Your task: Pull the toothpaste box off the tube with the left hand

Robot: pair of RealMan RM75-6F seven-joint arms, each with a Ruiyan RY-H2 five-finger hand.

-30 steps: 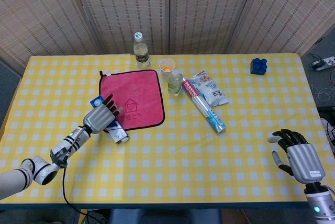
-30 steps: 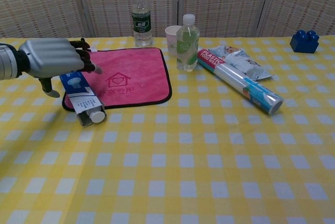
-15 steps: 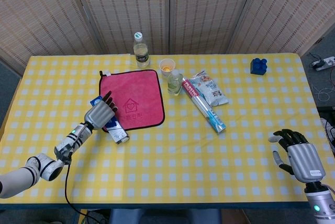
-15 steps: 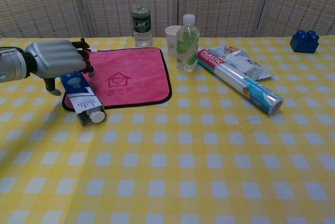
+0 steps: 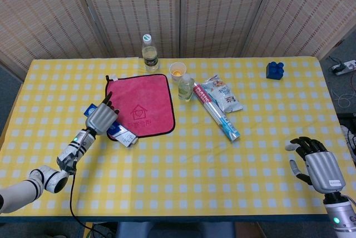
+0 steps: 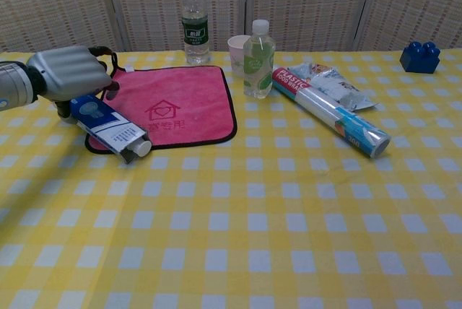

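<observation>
**Left hand clamps the far end of the toothpaste box; box swung round on the worktop**

At the far left, the left hand (image 6: 68, 72) comes in low over the yellow-checked worktop (image 6: 289, 222), forearm stretched back toward the near-left corner in the head view. Its back faces up and its fingers are curled down over the rear end of the toothpaste box (image 6: 108, 127), grasping it. The box lies flat, partly on the left edge of the pink cloth (image 6: 177, 110), with the white cap of the tube (image 6: 142, 149) poking out of its near end, pointing toward the camera and to the right. Whether the thumb is under the box is hard to judge from either view.

Compared with half a second ago, the hand sits further back and left, its fingers have closed from a spread reach to a grip, and the box has pivoted: its capped end now points more to the right, and the box has slid a little rearward.

Beyond the cloth stand a clear water bottle (image 6: 192, 16), a small cup (image 6: 237, 52) and a green-labelled bottle (image 6: 258, 60). Right of them lie a long plastic-wrap roll (image 6: 330, 112) and a snack packet (image 6: 333, 85), touching. A blue building block (image 6: 420, 56) sits near the far-right corner.

At the near right in the head view, the right hand (image 5: 318, 167) hovers over the worktop corner, palm down, fingers loosely apart, holding nothing.
</observation>
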